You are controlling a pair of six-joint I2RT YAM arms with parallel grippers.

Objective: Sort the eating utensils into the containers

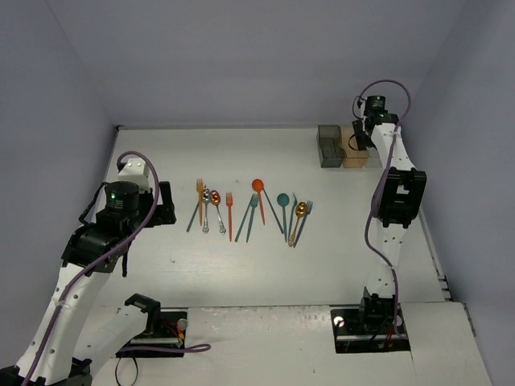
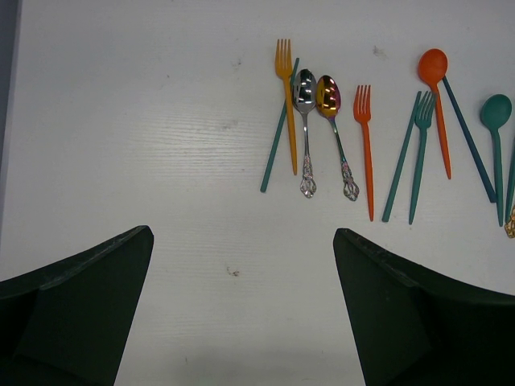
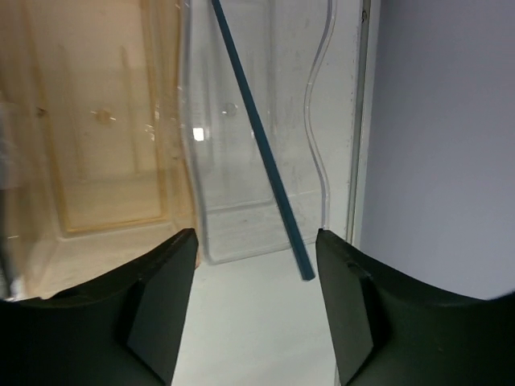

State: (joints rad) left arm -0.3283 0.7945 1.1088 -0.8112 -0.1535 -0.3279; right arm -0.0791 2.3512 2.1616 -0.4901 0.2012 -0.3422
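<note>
Right arm [image 1: 392, 193] reaching far corner, right hand [image 3: 253, 241] wide, empty, over clear bin [image 3: 282, 80], left hand [image 2: 243, 237] wide, empty, near utensils [image 2: 367, 153]

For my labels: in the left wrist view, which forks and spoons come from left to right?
Yellow-orange fork, silver spoon, gold spoon, orange fork, teal fork, orange spoon, teal spoon.

top view high from behind, left wrist above utensil row [image 2: 368, 161], right wrist close over bins [image 3: 105, 161]
</note>
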